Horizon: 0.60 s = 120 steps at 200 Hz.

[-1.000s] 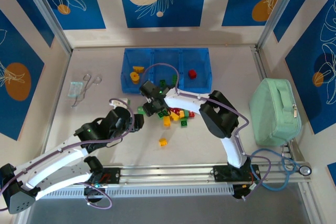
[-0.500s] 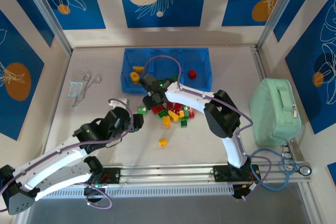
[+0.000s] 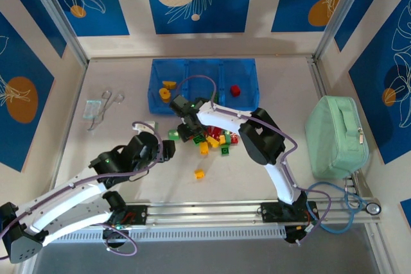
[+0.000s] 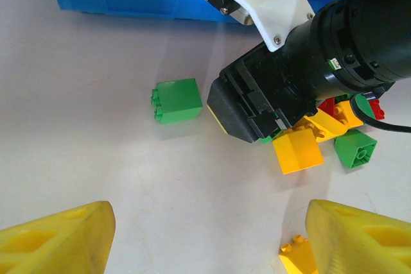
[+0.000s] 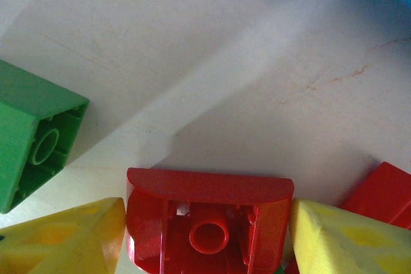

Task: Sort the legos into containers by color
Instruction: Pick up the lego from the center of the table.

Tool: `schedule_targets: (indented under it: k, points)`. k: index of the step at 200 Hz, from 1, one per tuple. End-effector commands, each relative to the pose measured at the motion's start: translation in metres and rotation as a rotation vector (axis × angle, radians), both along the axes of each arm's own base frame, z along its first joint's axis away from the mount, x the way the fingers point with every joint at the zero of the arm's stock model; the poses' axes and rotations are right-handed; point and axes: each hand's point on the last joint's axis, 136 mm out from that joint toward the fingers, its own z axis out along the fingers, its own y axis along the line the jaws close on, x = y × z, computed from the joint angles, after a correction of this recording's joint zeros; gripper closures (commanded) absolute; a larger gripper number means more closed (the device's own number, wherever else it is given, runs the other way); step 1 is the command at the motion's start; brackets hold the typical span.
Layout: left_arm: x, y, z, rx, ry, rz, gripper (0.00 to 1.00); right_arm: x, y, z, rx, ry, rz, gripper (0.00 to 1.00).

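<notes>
The legos lie in a mixed red, green and yellow pile (image 3: 215, 139) in front of the blue tray (image 3: 154, 104). One green brick (image 4: 176, 101) sits apart at the left, and a yellow one (image 3: 199, 173) lies nearer me. Yellow pieces (image 3: 167, 88) rest in the tray's left compartment and a red one (image 3: 236, 90) in the right. My right gripper (image 5: 209, 235) is down at the pile's left end, open, its fingers close on either side of an upturned red brick (image 5: 209, 222) that lies on the table. My left gripper (image 4: 209, 242) hovers open over bare table.
A mint-green zippered pouch (image 3: 335, 136) stands at the right. Metal scissors (image 3: 106, 104) and a clear packet (image 3: 93, 108) lie at the far left. A yellow brick (image 4: 295, 255) lies on the table well below my left gripper. Walls close in the table.
My right gripper rose toward the tray, then came back down onto the pile's left end with its jaws wider, now around the red brick. The left arm has not moved.
</notes>
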Motion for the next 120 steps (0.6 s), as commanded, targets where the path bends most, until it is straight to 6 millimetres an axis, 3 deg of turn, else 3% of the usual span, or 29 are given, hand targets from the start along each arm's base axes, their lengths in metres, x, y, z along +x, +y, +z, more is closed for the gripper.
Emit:
schedule_targets:
  k: [1,120]
  points:
    - [0.000,0.000,0.000,0.002,-0.010,0.006,0.22,-0.005,0.000,-0.013,-0.017,0.051,0.001,0.32]
    - [0.001,0.000,0.001,0.001,-0.011,0.007,0.22,-0.008,-0.003,-0.030,-0.054,0.086,0.000,0.28]
